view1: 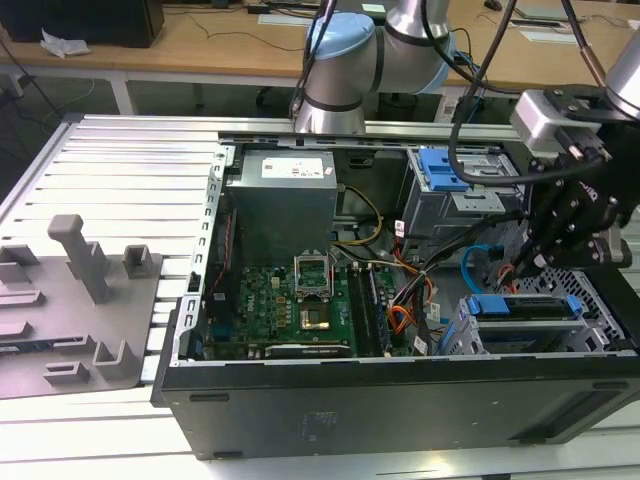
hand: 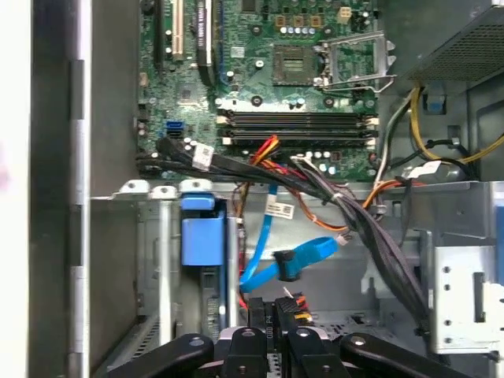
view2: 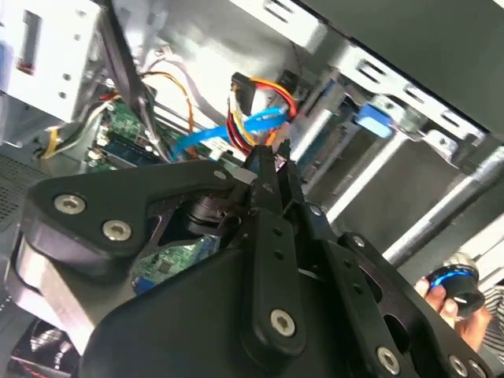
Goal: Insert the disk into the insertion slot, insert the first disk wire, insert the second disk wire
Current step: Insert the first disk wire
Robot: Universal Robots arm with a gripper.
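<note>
My hand hangs inside the computer case, fingers drawn together; whether they pinch anything, I cannot tell. The second disk wire loops just beside them. The disk sits in the insertion slot.

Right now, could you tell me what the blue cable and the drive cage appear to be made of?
The blue cable: flexible plastic sheathing, glossy, judging by its flat, smooth loop. The drive cage: probably bare sheet metal, matte silver, perforated.
</note>
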